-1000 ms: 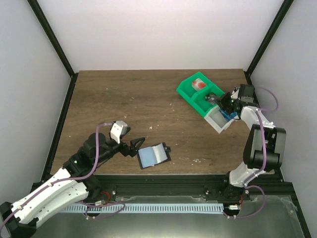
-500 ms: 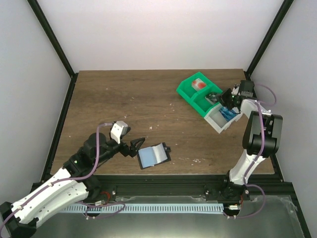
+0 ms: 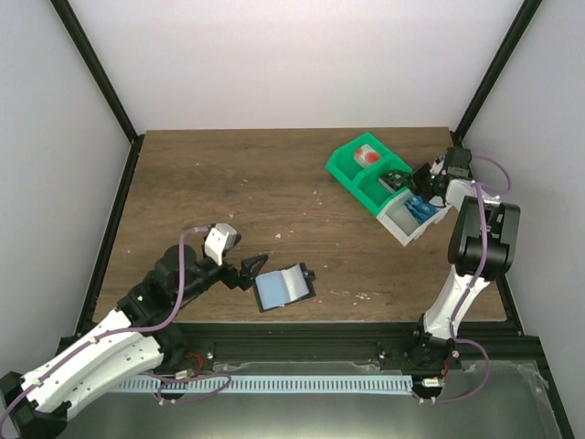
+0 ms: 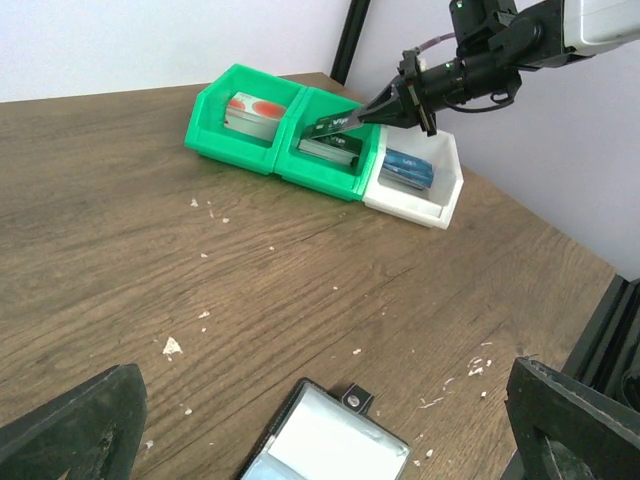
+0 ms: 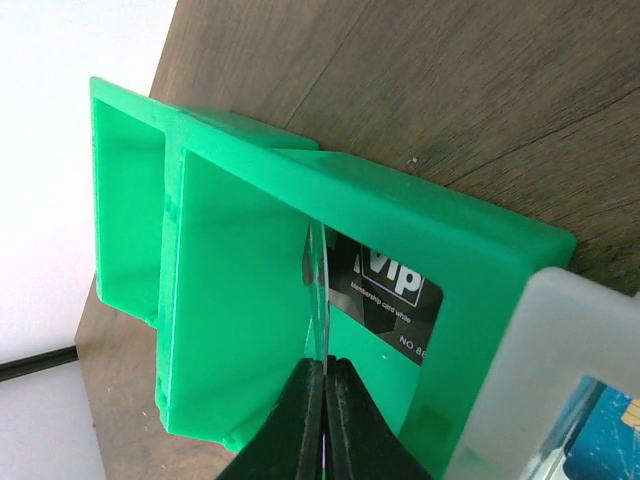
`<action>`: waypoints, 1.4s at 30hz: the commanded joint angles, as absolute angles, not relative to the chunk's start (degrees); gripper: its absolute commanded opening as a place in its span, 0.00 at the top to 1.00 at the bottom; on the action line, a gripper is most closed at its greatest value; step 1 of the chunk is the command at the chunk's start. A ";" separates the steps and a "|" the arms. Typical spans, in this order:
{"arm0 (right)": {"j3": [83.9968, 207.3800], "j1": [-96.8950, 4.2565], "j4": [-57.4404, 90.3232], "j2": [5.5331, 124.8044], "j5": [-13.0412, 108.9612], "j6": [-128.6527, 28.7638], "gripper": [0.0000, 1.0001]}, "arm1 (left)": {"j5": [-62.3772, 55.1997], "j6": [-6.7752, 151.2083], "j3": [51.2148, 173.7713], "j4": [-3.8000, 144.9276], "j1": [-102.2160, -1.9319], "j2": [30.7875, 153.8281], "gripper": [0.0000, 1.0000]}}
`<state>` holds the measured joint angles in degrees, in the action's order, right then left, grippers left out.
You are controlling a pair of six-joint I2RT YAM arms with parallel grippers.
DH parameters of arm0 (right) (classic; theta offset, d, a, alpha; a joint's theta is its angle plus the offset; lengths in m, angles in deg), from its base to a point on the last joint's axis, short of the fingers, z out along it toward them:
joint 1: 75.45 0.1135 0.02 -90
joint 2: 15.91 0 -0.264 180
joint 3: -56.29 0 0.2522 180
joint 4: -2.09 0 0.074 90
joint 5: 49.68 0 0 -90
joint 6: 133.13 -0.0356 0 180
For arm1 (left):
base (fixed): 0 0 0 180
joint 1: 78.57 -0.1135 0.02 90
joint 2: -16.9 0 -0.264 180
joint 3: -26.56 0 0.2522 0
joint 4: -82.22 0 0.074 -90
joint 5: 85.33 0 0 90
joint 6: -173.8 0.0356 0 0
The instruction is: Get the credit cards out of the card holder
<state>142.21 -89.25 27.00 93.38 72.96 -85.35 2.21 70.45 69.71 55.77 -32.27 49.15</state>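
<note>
Card holder (image 3: 284, 287) lies open close to the near edge of the table (image 3: 210, 183), well apart from the bin (image 3: 340, 170) at the far right, with open wood between them. We see our left gripper (image 3: 253, 273) spread wide just left of the holder, holding nothing. Our right gripper (image 4: 385, 108) pinches a dark card (image 4: 338, 122) over the middle green compartment. Blue credit cards (image 4: 407, 167) lie in the white one, and pale walls enclose the speckled brown wood.
</note>
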 commanded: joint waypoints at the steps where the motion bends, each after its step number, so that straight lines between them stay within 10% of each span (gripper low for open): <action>1: 144.61 -90.06 26.28 94.79 73.14 -85.45 0.98 | 1.97 71.13 69.06 55.89 -32.44 49.24 0.00; 12: 145.56 -90.05 27.99 94.31 71.34 -87.31 0.73 | 1.86 71.10 68.73 56.30 -32.53 48.20 0.00; 37: 133.87 -79.76 36.88 67.64 73.02 -81.46 0.57 | 9.27 56.14 71.80 54.85 -32.60 51.68 0.00; 42: 125.94 -75.26 36.33 56.17 76.37 -79.18 0.03 | 13.74 49.81 75.19 52.00 -32.66 52.76 0.00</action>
<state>130.50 -77.91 35.24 63.24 73.49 -82.44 10.24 56.11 71.26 53.94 -32.36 52.28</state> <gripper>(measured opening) 0.739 0.998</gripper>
